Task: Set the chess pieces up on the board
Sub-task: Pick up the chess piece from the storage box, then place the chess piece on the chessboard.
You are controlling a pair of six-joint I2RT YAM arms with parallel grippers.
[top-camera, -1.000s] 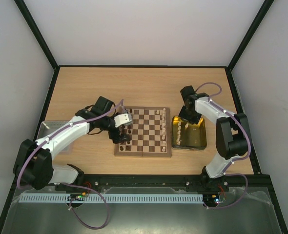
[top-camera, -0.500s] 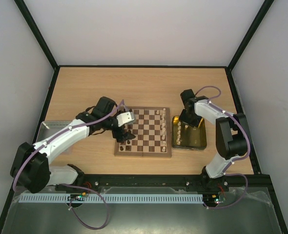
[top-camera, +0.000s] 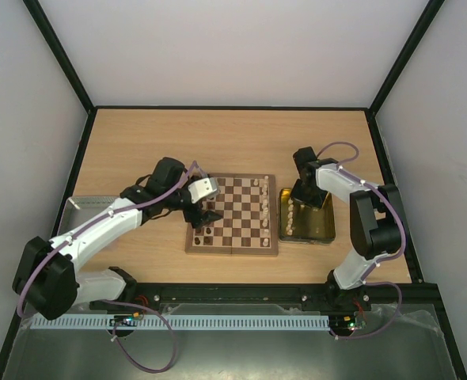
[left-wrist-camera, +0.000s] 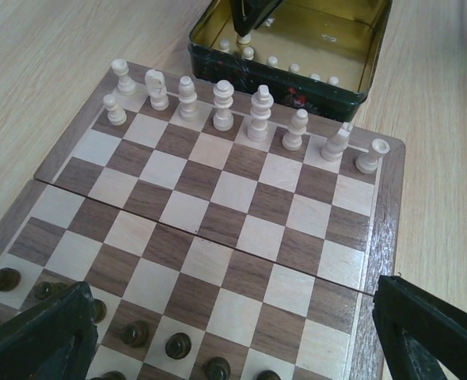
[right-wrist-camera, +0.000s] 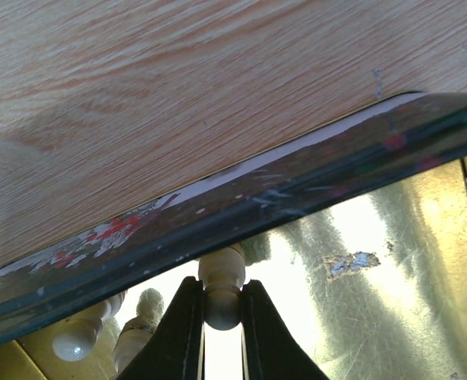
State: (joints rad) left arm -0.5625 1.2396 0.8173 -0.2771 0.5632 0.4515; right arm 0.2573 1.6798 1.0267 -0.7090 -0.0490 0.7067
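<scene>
Across a pale wood-grain surface (top-camera: 241, 142) inside a white-walled, black-framed booth, finding the board (top-camera: 233, 241) lying near the middle, just beside a gold-lined tin (top-camera: 327, 229) on its right.

Seeing, through the left wrist camera, what looks like a full back row of cream pieces (left-wrist-camera: 223, 103) along the board's far edge, with a lone pawn (left-wrist-camera: 115, 108) in front of it at one end. Seeing dark pieces (left-wrist-camera: 178, 344) crowding the near edge, partly hidden and not clearly in ranks.

Hovering over that dark end with the left hand (top-camera: 204, 212), fingers spread wide and gripping nothing.

Reaching into the tin with the right hand (right-wrist-camera: 222, 310), closing narrow around a cream pawn (right-wrist-camera: 222, 271) and pinching its body, close under the tin's wall, with a few more cream pieces lying beside it.

Judging the step in hand as fetching a cream pawn for the nearly bare second rank. Expecting the next move to call for lifting straight up until clear of the tin's rim, carrying across above the standing back row without brushing it, then setting down upright on a vacant square next to the lone pawn.

Finding no brand or legible writing anywhere. Noticing only red and white print on the tin's outer wall, too blurred for reading.
</scene>
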